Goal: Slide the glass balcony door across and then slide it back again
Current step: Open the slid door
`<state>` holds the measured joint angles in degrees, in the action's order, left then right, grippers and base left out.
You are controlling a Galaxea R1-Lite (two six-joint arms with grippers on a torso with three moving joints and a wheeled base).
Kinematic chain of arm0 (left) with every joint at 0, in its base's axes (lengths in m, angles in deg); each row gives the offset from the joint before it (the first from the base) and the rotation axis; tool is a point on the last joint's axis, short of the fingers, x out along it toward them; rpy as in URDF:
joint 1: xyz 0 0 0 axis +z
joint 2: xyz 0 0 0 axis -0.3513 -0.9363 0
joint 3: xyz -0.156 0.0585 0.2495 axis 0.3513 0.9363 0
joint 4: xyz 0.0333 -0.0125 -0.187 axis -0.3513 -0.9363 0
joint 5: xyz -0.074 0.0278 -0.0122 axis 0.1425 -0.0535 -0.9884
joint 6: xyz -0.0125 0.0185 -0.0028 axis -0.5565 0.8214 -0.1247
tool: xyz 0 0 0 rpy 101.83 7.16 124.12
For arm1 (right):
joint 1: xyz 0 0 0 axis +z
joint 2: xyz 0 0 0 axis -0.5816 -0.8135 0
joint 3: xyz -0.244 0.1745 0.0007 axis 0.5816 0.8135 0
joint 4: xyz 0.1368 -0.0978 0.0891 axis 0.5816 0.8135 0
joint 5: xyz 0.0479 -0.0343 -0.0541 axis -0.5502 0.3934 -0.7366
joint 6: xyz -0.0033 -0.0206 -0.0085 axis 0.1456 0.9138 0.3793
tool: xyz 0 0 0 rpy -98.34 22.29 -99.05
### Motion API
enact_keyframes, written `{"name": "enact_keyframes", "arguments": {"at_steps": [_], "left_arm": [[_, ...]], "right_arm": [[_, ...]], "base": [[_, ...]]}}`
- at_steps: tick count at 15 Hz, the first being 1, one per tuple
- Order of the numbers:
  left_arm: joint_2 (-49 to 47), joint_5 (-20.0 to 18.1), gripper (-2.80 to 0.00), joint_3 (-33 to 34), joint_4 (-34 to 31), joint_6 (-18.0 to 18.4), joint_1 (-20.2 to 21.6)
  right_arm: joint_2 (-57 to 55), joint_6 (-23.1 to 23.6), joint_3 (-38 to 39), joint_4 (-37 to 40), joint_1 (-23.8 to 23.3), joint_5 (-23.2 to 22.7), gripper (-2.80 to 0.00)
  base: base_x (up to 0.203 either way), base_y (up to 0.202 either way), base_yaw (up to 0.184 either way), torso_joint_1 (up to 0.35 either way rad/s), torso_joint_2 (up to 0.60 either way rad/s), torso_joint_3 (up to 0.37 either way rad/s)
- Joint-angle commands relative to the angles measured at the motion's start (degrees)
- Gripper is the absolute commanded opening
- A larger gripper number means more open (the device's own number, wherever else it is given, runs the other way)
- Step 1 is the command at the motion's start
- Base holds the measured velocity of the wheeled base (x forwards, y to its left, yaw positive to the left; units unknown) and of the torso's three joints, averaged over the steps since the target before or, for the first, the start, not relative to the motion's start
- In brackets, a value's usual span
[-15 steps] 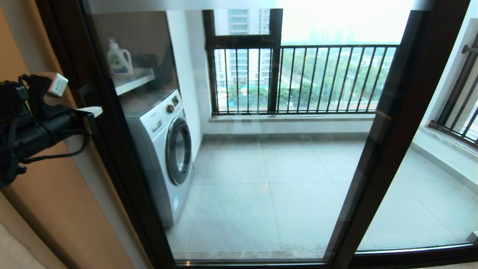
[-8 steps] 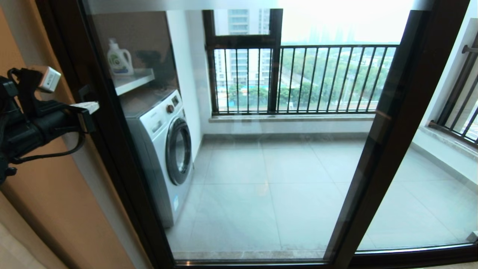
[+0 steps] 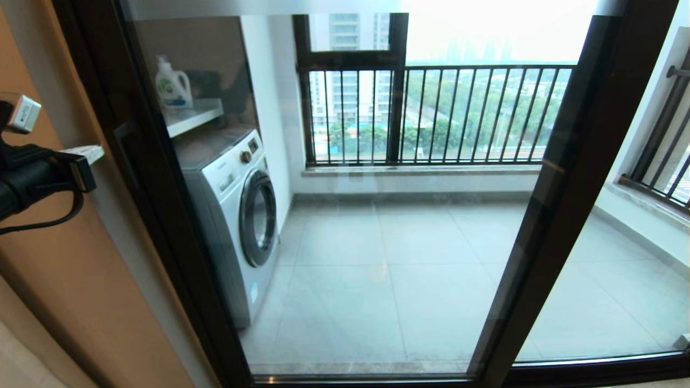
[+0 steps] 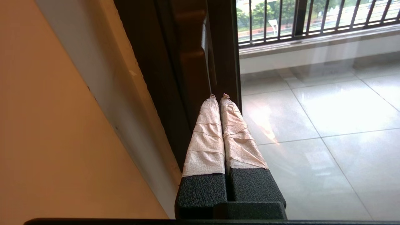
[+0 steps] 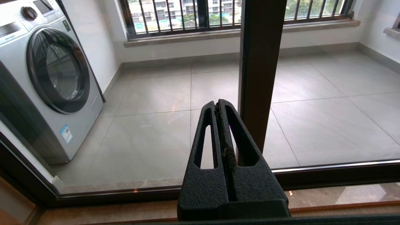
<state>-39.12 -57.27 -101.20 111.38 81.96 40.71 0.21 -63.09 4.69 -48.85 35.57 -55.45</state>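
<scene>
Hovering closed, left end effector (image 4: 218, 97) faces door handle (image 4: 204, 47).

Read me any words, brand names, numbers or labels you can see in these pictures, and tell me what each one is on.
None can be read.
Detergent bottle: green label mark, too blurred.
Washing machine: blue sticker low on its front, print too small; control panel markings too small.
White block on the left arm: small dark mark, unreadable.
Glass balcony door: no lettering visible.
</scene>
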Motion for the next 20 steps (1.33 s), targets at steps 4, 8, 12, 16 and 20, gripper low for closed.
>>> {"name": "enact_keyframes", "arguments": {"at_steps": [4, 8, 12, 16, 20], "left_arm": [[-7.5, 0.0, -2.80, -6.4, 0.5, -0.1, 1.0], [-13.7, 0.5, -2.80, -14.0, 0.1, 0.1, 1.1], [-15.7, 0.6, -2.80, -16.1, 0.0, 0.2, 1.0], [-15.6, 0.5, -2.80, -16.1, 0.0, 0.2, 0.9], [-15.2, 0.6, -2.80, -16.2, 0.1, 0.1, -0.9]], "right_arm": [[-0.1, 0.0, 0.7, 0.0, 0.0, 0.0, -2.80], [-0.1, 0.0, 0.6, 0.0, 0.0, -0.1, -2.80], [-0.1, 0.0, 0.6, 0.0, 0.0, 0.0, -2.80], [-0.1, 0.0, 0.6, 0.0, 0.0, 0.0, -2.80], [-0.1, 0.0, 0.6, 0.0, 0.0, 0.0, -2.80]], "base": [[0.000, 0.000, 0.000, 0.000, 0.00, 0.000], [0.000, 0.000, 0.000, 0.000, 0.00, 0.000], [0.000, 0.000, 0.000, 0.000, 0.00, 0.000], [0.000, 0.000, 0.000, 0.000, 0.00, 0.000], [0.000, 0.000, 0.000, 0.000, 0.00, 0.000]]}}
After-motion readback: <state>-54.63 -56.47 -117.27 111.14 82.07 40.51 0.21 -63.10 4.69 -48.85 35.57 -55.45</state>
